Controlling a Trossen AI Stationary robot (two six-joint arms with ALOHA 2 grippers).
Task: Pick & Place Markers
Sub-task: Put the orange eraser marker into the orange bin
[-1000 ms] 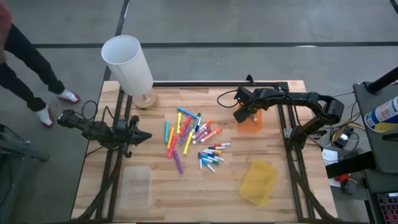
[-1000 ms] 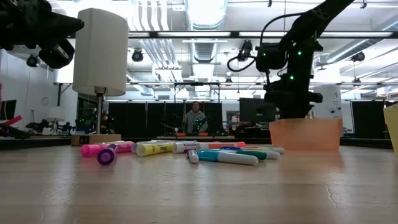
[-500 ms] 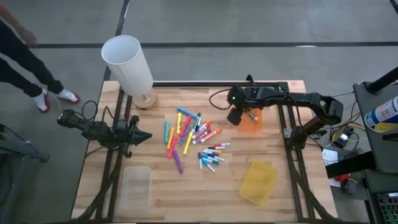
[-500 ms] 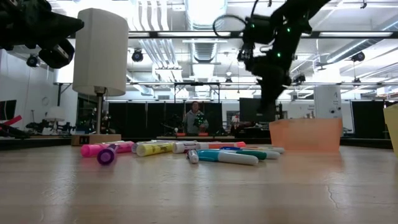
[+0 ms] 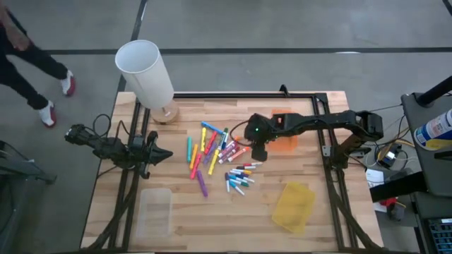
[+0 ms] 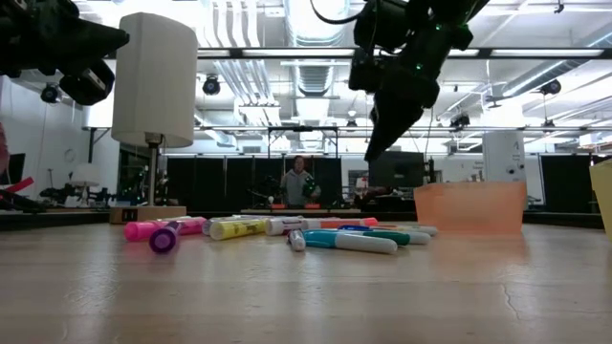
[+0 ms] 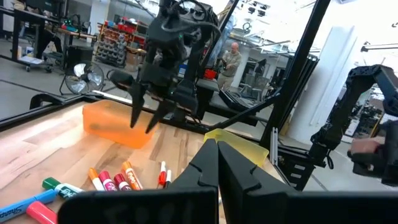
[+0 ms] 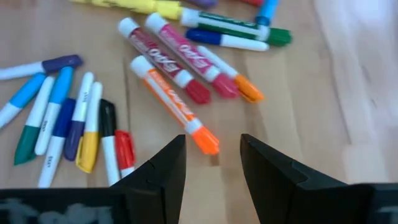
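2 spread fingers of right pincer [image 5: 258,153] hover above markers [image 5: 219,156].

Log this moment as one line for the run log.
right gripper: open, empty, above scattered plastic markers | left gripper: shut, waiting at table's left | translucent orange bin: behind right arm

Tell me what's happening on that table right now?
Right gripper open, empty, above the markers. Left gripper shut, parked at table's left. Nothing blocking.

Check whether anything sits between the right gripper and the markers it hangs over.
Nothing visible does. The right gripper, fingers apart and empty, hangs in open air above the markers, with an orange-capped marker just ahead of its fingertips. The orange bin lies behind it.
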